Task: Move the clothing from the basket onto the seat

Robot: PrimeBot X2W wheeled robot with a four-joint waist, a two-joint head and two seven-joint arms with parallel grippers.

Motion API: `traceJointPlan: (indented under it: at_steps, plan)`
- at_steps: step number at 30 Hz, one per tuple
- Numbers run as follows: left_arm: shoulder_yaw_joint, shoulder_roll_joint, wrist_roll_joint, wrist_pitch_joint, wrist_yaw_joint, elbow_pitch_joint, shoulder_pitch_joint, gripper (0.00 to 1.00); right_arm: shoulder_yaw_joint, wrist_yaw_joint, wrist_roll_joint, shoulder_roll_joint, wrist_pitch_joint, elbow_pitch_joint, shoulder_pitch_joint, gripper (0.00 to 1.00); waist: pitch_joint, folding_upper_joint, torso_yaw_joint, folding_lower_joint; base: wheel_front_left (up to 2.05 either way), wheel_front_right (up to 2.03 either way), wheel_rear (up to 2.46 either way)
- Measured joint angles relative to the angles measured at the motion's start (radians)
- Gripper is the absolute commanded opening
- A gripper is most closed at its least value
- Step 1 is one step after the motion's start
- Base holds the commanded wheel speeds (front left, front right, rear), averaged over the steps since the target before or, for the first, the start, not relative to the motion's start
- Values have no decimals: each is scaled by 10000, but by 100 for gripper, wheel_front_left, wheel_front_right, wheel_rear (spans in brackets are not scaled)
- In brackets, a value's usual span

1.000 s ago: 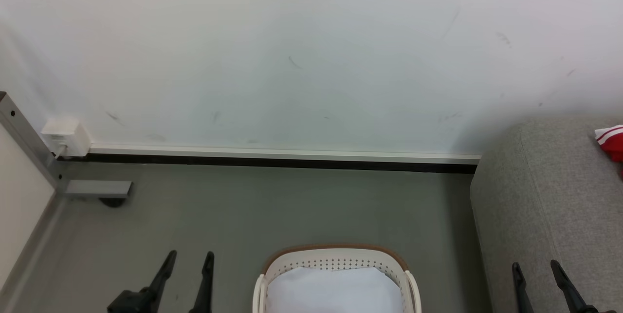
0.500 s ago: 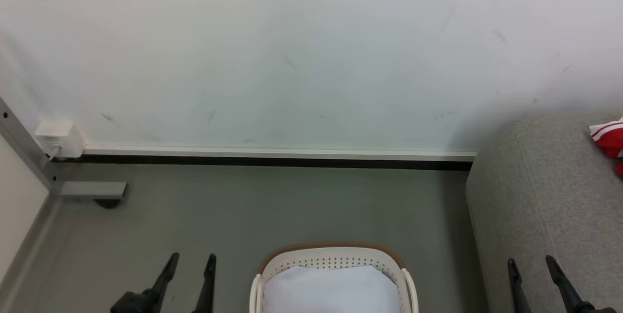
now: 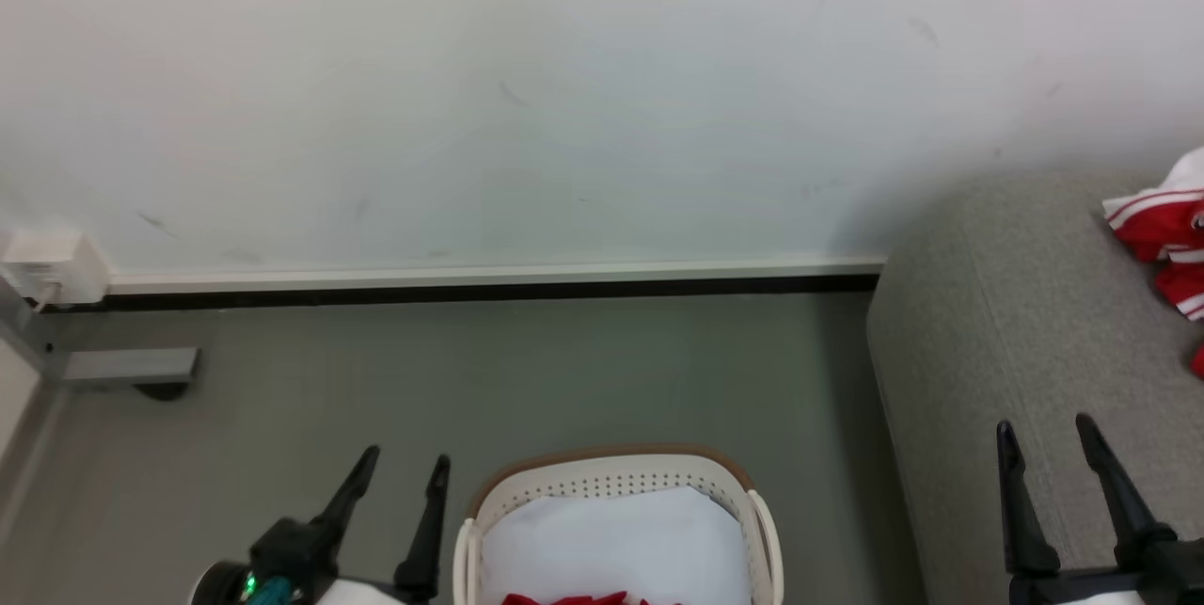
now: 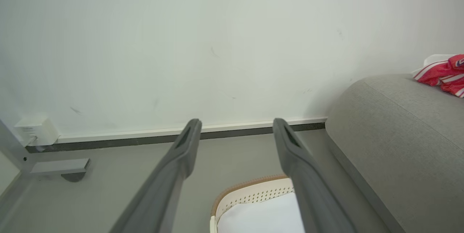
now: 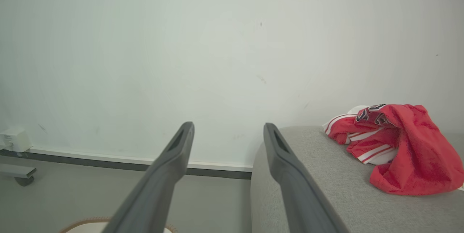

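Head view: the basket (image 3: 611, 456) stands at 6 o'clock on the grey floor (image 3: 517, 370). A wide bare band of floor lies between its far rim and the skirting board (image 3: 470, 283). Inside, a red strip (image 3: 564, 599) lies on the white sheet (image 3: 611, 530). The seat (image 3: 1016, 323) takes 3 to 5 o'clock, its rounded edge near the basket but apart. Red clothing (image 3: 1162, 229) lies on the seat at 3 o'clock. The left gripper (image 3: 406, 459) at 7 o'clock and the right gripper (image 3: 1044, 426) at 5 o'clock have their fingers parted and hold nothing.

Left wrist view: the 2 fingers stand wide apart over the floor, touching nothing.

Right wrist view: the 2 fingers stand equally wide, empty, the seat's edge at 5 o'clock.
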State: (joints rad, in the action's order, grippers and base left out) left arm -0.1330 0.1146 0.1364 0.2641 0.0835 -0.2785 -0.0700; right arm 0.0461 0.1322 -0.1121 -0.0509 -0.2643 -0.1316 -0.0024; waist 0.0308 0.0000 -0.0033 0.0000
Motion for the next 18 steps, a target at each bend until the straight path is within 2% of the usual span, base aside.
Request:
traceJointPlan:
  at_steps: [3, 10, 18]
  plan:
    - [-324, 4, -107, -130, 94, -301, -533, 100, 58, 0, 58, -2, 0, 286, -249, 100, 249, 0, -244, 0, 0, 0, 0]
    - [-1252, 23, -527, -1145, 301, -1187, -2225, 100, 510, -2, 67, -69, -4, 1110, -954, 100, 1216, 0, -822, 1, 0, 0, 0]
    - [-2422, 144, -917, -2615, 407, -2987, -3956, 100, 669, 0, 44, -134, -6, 1655, -1824, 100, 2674, 0, -1525, 2, 0, 0, 0]
